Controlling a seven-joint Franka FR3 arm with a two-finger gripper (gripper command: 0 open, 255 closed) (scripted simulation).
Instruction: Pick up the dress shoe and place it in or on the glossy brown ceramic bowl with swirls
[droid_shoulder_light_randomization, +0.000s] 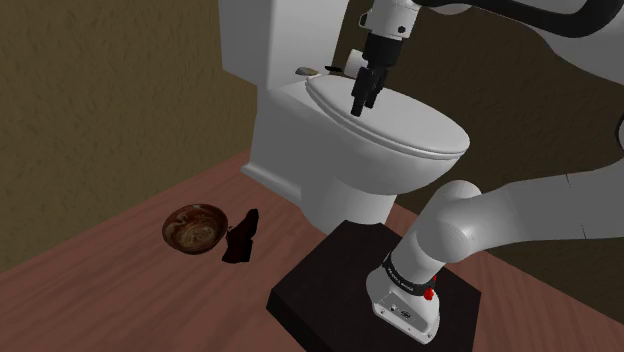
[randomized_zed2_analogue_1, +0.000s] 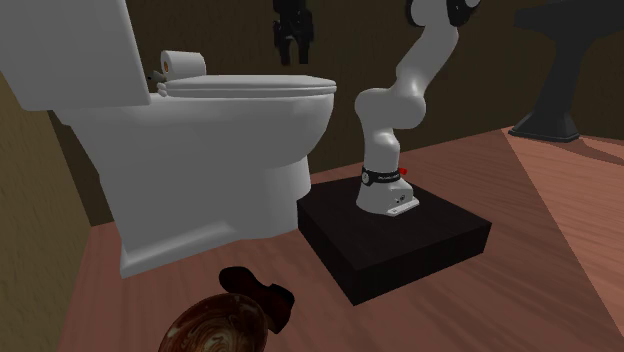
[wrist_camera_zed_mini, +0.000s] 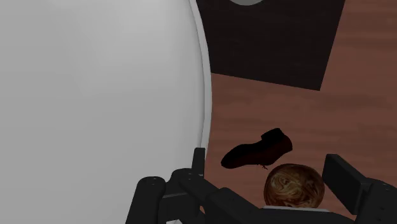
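Note:
A dark brown dress shoe (droid_shoulder_light_randomization: 243, 236) lies on the wooden floor, right beside a glossy brown swirled bowl (droid_shoulder_light_randomization: 195, 228), between the bowl and my stand. My black gripper (droid_shoulder_light_randomization: 365, 95) hangs at the edge of the closed toilet lid, far above the shoe, and is open with nothing in it. The second exterior view has the bowl (randomized_zed2_analogue_1: 215, 325) at the bottom edge, the shoe (randomized_zed2_analogue_1: 255, 290) just behind it, and the gripper (randomized_zed2_analogue_1: 292, 45) over the toilet. Looking down from the wrist, the shoe (wrist_camera_zed_mini: 257, 149) and bowl (wrist_camera_zed_mini: 294, 186) lie between the spread fingers of the gripper (wrist_camera_zed_mini: 268, 162), far below.
A large white toilet (droid_shoulder_light_randomization: 380, 130) stands near the gripper and the floor objects, its bowl overhanging near the shoe. My black stand (droid_shoulder_light_randomization: 370, 290) sits on the floor close by. A toilet paper roll (randomized_zed2_analogue_1: 182, 63) rests on the toilet. A dark pedestal sink (randomized_zed2_analogue_1: 560, 70) stands farther off.

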